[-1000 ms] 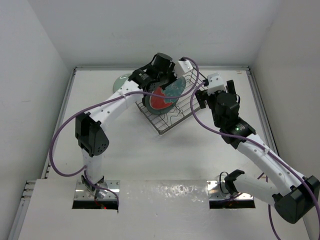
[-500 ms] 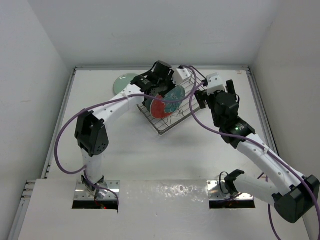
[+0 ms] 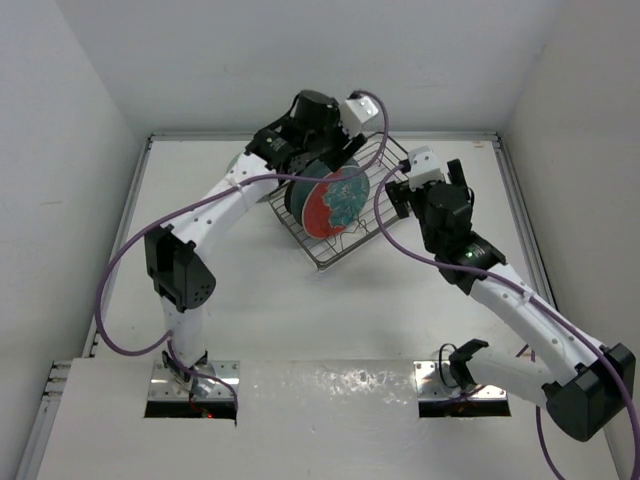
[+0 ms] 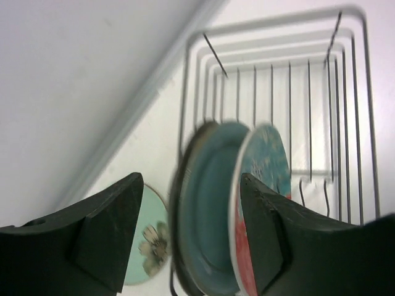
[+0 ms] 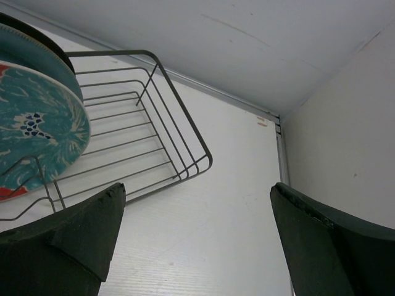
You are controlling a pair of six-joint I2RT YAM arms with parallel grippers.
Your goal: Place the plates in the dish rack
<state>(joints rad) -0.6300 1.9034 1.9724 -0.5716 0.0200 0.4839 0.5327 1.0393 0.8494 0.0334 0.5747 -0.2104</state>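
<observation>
Three plates stand on edge in the dish rack [image 3: 345,245]: a dark plate, a teal plate [image 4: 210,203] and, against it, the red-rimmed plate [image 3: 332,200] with a mottled teal centre. My left gripper [image 4: 191,237] is open just above their top edges, one finger on each side and a wide gap to the left finger. A pale mint plate [image 4: 148,246] with a flower print lies flat on the table behind the rack. My right gripper [image 5: 197,246] is open and holds nothing, high over bare table by the rack's right corner [image 5: 185,135].
The table is walled at the back and on both sides, with a raised rail [image 3: 510,190] along its edges. The rack sits at an angle near the back wall. The left arm's purple cable [image 3: 200,215] loops over the table's left half.
My left gripper has opened and let go of the red-rimmed plate, which now stands in the rack beside the teal one. The left wrist has lifted slightly. The right arm barely moved.
</observation>
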